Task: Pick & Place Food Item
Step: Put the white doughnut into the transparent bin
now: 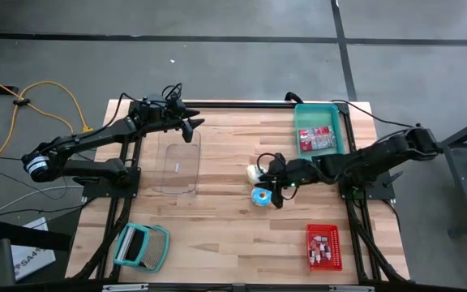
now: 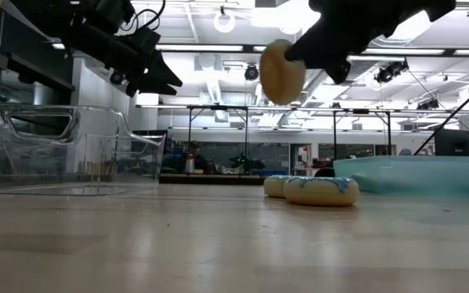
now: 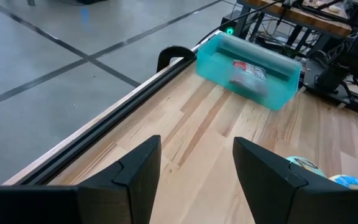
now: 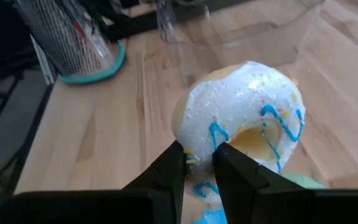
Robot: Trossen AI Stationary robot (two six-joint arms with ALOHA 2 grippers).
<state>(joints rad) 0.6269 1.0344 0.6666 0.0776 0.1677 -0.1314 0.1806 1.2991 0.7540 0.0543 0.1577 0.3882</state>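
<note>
We start at the right gripper (image 4: 197, 163), whose two dark fingers pinch the rim of a white-iced doughnut (image 4: 244, 115) with blue squiggles and sprinkles on its icing; the jaws are drawn close, with only the edge of the doughnut between them. In the low view that same doughnut (image 2: 282, 72) hangs clear of the table, held up in the air on edge under the dark bulk of the right arm. From above, the right gripper (image 1: 270, 180) sits over the middle of the wooden table (image 1: 217, 235), and the held doughnut (image 1: 255, 173) shows pale beside it. Just below it on the boards lies a blue-iced doughnut (image 1: 260, 196), which in the low view (image 2: 321, 190) rests flat with another doughnut (image 2: 276, 185) tucked close behind it. Beyond the right gripper, toward the far right corner, a teal bin (image 1: 337, 130) holds a red packet (image 1: 315, 139). Near the front right edge a red basket (image 1: 323, 246) holds small white items we cannot make out. To the left of the doughnuts a clear plastic container (image 1: 177, 168) stands open on the table, and a teal dish rack (image 1: 142, 246) lies at the front left corner. The left gripper (image 1: 191, 126) waits above the far edge of the clear container, its fingers (image 3: 135, 171) spread apart with nothing between them.
</note>
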